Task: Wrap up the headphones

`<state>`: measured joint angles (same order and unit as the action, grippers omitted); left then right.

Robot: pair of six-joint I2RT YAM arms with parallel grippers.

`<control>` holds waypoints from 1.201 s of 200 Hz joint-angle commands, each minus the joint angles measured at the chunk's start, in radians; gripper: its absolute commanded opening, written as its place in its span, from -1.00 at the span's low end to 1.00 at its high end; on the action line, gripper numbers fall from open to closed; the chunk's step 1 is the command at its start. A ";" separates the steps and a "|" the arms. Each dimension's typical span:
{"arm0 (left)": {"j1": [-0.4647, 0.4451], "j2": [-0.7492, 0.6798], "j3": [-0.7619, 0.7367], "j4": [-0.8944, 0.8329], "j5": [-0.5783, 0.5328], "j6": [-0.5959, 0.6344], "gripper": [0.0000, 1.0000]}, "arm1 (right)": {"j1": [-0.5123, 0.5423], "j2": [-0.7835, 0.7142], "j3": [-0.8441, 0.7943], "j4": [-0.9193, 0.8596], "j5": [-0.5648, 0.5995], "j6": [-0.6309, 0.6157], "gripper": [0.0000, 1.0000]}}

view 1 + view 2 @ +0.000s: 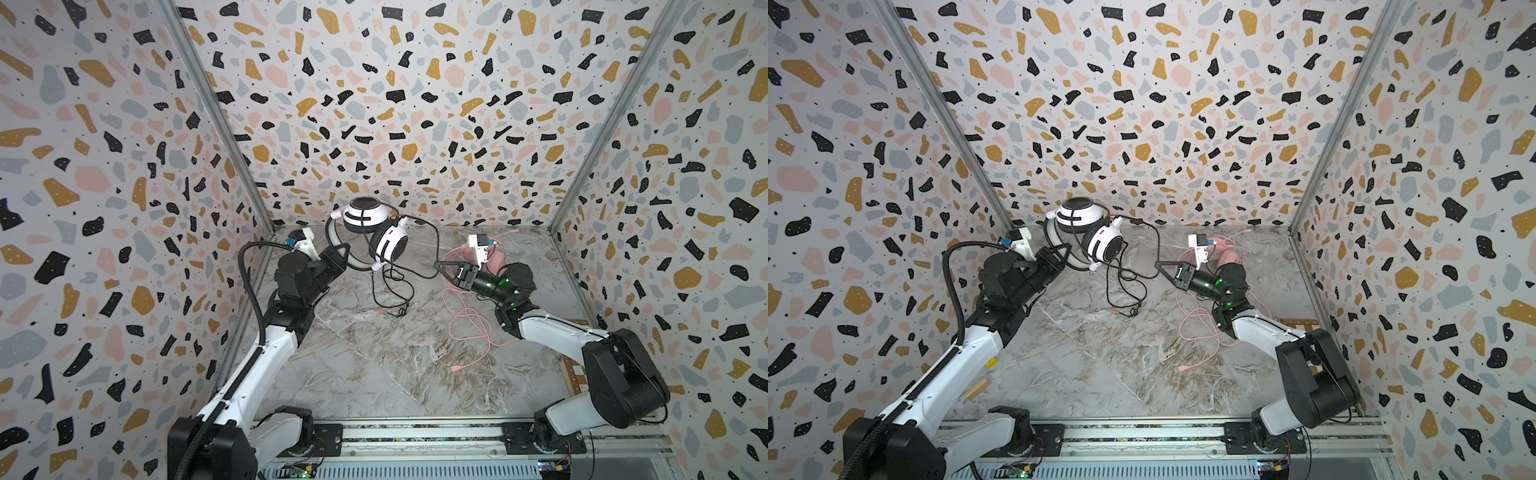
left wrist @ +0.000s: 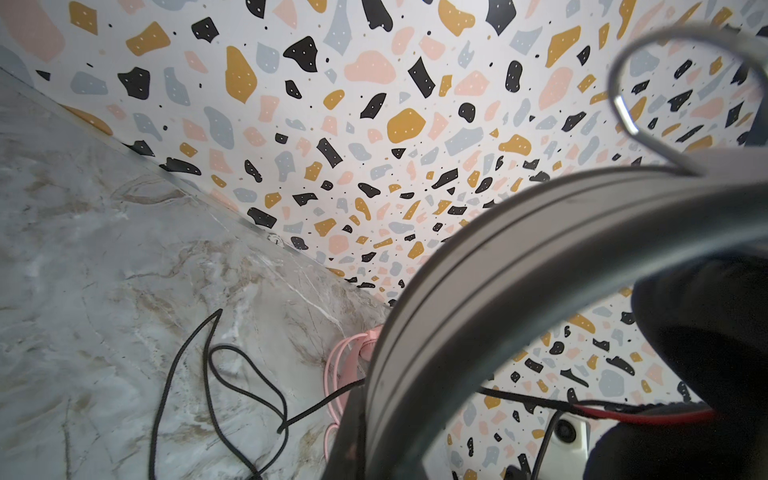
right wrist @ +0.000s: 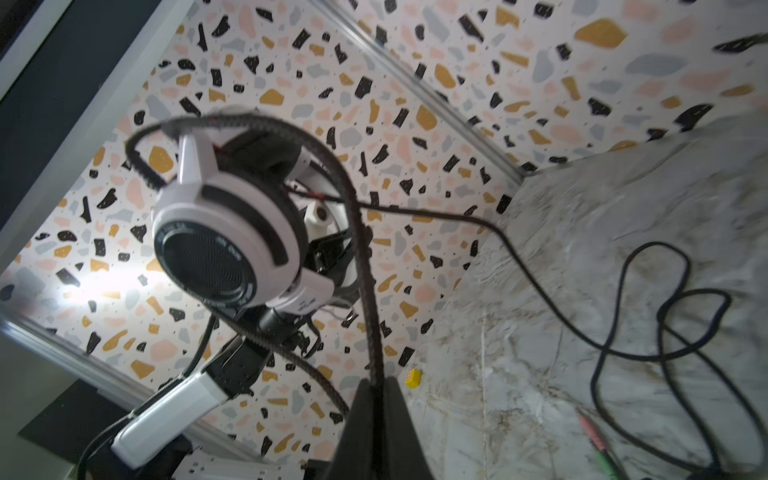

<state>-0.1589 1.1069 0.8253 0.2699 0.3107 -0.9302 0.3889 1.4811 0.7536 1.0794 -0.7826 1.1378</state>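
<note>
Grip at both ends. Left gripper (image 1: 341, 255) clamped on the band of the white headphones (image 1: 388, 243), held up off the table (image 1: 374, 374) near the back wall (image 1: 415, 124); right gripper (image 1: 439, 265) pinched shut on the black cable (image 3: 365, 266) (seen between the jaws in the right wrist view). Lies left of that pincer, across the middle, cable strung from cup to jaws. Likely calls for circling the right end around the cups. Leaves the pink headphones (image 1: 494, 259) on the table, just beyond the right gripper.
</note>
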 commanded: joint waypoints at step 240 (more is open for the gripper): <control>-0.028 0.058 -0.020 0.173 0.286 0.057 -1.00 | 0.098 0.084 0.311 -0.306 -0.025 -0.233 -0.81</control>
<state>-0.1806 1.1843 0.7769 0.4160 0.5259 -0.9321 0.5388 1.6077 1.0351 0.8139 -0.8150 0.9619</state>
